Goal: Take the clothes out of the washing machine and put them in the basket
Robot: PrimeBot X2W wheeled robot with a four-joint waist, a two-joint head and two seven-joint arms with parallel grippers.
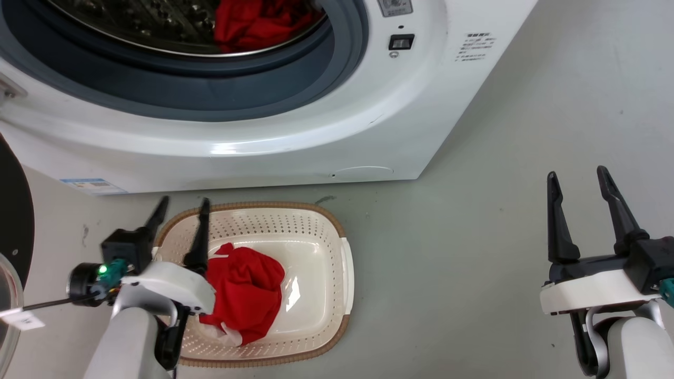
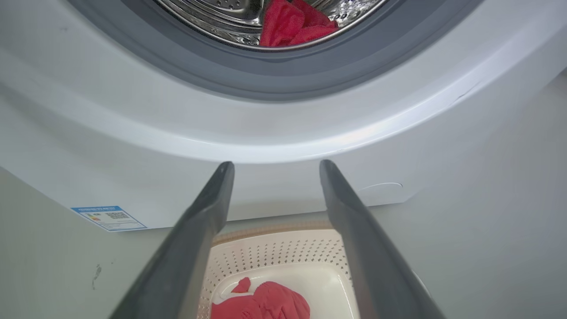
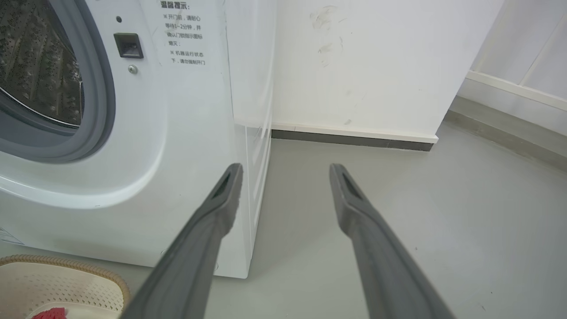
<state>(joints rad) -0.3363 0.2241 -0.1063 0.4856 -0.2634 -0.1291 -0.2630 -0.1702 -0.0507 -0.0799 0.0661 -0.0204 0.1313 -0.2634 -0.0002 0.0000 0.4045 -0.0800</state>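
While some clothes point(image 1: 245, 292) sit in the basket point(image 1: 347, 263), red fabric point(image 1: 253, 23) waits in the washer point(image 1: 316, 131), so maybe halfway, with left pincer point(image 1: 185, 200) and right pincer point(image 1: 576, 172) both wide, empty.

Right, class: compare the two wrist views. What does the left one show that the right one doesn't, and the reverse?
Left wrist view: red clothes inside the washer, a blue sticker, the open left gripper. Right wrist view: the latch socket, printed notice, wall, the open right gripper. Shared: the washer, the basket holding a red garment, the floor.
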